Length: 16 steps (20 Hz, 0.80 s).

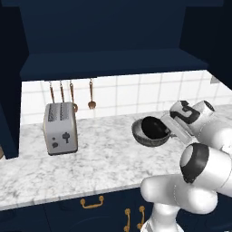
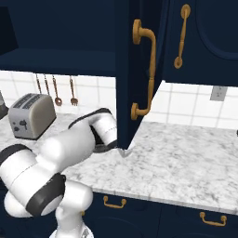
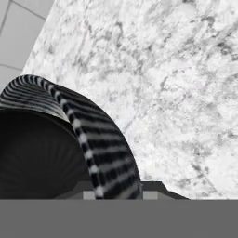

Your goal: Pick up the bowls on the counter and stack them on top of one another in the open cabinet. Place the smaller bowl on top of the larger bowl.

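The larger bowl (image 1: 146, 138), dark grey outside, sits tilted over the right part of the counter (image 1: 99, 158). In the hand view its striped grey wall (image 3: 100, 139) curves up from the bottom. A glossy black round shape (image 1: 154, 127) fills its inside and looks like the smaller bowl nested in it (image 3: 37, 158). My gripper (image 1: 169, 130) reaches in from the right and is shut on the larger bowl's near rim, one finger on each side of the wall (image 3: 118, 195). The open cabinet (image 1: 113, 63) hangs dark navy above the counter, its shelf bare.
A silver toaster (image 1: 60, 128) stands at the counter's left, also seen in the right base view (image 2: 31, 115). Copper utensils (image 1: 91, 96) hang on the tiled wall. The open cabinet door (image 2: 139, 74) with its brass handle juts out just right of my hand.
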Available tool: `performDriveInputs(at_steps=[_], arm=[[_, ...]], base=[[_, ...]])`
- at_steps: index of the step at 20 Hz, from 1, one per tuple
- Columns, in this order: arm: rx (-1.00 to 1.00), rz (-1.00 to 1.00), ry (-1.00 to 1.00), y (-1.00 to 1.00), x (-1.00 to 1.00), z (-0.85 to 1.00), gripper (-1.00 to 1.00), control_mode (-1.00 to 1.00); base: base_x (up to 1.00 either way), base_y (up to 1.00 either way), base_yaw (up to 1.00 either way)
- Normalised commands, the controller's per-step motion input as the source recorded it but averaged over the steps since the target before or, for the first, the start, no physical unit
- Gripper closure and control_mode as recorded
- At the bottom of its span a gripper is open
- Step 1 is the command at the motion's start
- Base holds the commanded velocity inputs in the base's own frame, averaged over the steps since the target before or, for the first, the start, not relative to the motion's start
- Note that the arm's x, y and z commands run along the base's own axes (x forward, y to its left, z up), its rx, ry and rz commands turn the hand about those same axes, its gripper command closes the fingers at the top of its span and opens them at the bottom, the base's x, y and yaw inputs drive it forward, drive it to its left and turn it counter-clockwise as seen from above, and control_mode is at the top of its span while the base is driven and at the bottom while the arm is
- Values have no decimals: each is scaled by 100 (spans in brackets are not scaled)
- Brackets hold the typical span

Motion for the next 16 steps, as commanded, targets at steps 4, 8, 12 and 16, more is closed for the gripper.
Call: performDriveInputs(at_steps=[4,8,12,16], arm=[[0,0,-8,1,-82,100,100,-100],[-1,0,-11,3,-78,100,100,-100],[-1,0,-12,1,-66,100,100,-100],[0,0,-14,1,-44,100,100,-100]], base=[[0,0,0],[0,0,0],[0,0,0],[0,0,0]])
